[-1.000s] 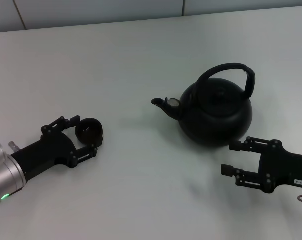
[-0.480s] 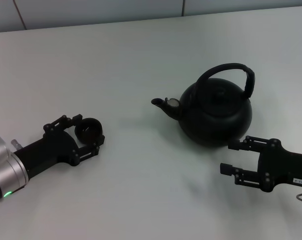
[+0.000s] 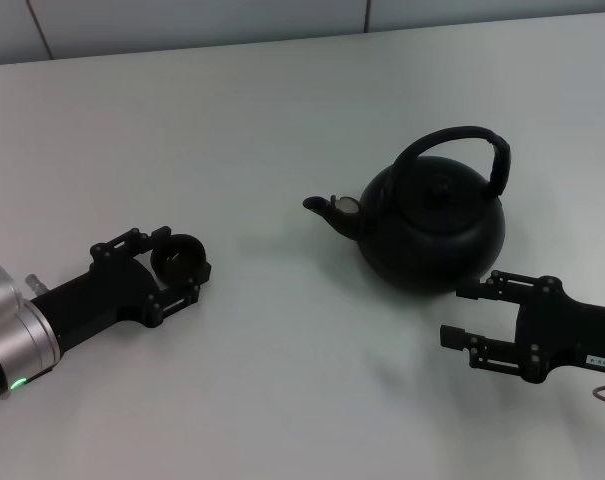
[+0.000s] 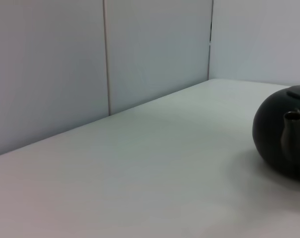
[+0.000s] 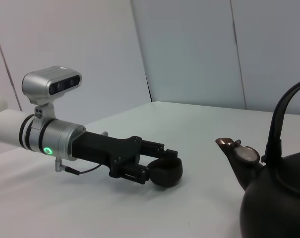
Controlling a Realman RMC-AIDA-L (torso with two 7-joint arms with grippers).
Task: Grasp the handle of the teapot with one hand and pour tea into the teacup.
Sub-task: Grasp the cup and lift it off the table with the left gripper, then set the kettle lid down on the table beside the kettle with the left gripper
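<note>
Left end effector (image 3: 178,262) pinches teacup (image 3: 179,258); right end effector (image 3: 475,316), spread beside teapot (image 3: 430,224), risks nudging it.

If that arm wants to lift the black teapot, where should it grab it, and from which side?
Best by the handle, the arched hoop standing upright over the teapot, probably at its crown or thicker wrapped side. The right gripper, fingers open, sits low beside the pot's near side, so it would likely rise and come in from there, fingers straddling the hoop.
</note>
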